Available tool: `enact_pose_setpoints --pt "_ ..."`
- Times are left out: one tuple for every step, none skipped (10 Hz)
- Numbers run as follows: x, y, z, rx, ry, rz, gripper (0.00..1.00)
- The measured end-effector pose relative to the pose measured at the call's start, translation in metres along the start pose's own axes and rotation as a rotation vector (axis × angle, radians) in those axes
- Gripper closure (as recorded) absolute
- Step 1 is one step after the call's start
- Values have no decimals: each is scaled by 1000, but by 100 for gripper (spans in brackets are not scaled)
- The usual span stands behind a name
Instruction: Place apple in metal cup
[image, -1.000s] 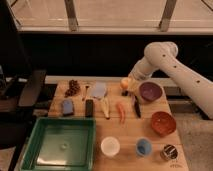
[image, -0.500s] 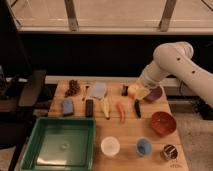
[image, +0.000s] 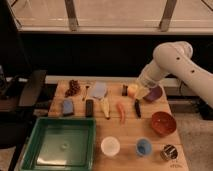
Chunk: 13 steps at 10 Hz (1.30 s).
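The apple (image: 132, 90), small and orange-yellow, is at the tip of my gripper (image: 136, 92) over the back right part of the wooden table (image: 127, 132). The gripper is shut on it, and the white arm (image: 172, 60) reaches in from the right. The metal cup (image: 169, 151), small and shiny, stands at the table's front right corner, well in front of the gripper and to its right.
A purple bowl (image: 154, 93) lies just right of the gripper and a red bowl (image: 163, 123) in front of it. A blue cup (image: 144, 146) and white cup (image: 110, 146) stand left of the metal cup. Carrot (image: 121, 111), banana piece (image: 105, 107) and green bin (image: 62, 142) lie to the left, the knife in front of the gripper.
The gripper has carried the apple to the right and a little toward the front, beside the purple bowl. The arm's elbow has swung right.
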Motion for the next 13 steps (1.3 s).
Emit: enact_pose_setpoints --pt "5 3 -2 4 -7 -8 100" --pt "11 8 -6 10 -5 -3 100" --pt "23 18 -13 15 2 6 100" --pt "34 29 -18 18 8 17 100" --pt "54 47 -26 20 24 42 100" --pt "68 61 -32 23 40 69 100" --pt "82 77 -35 24 58 97 100" --pt "97 93 -37 20 77 136 100" --pt "109 103 -37 16 90 165 100" --pt "123 112 -37 9 107 198 100" --pt "144 125 -35 -1 129 252 100" --pt "149 128 -35 -5 134 267 100" --pt "148 128 -34 -7 133 265 100"
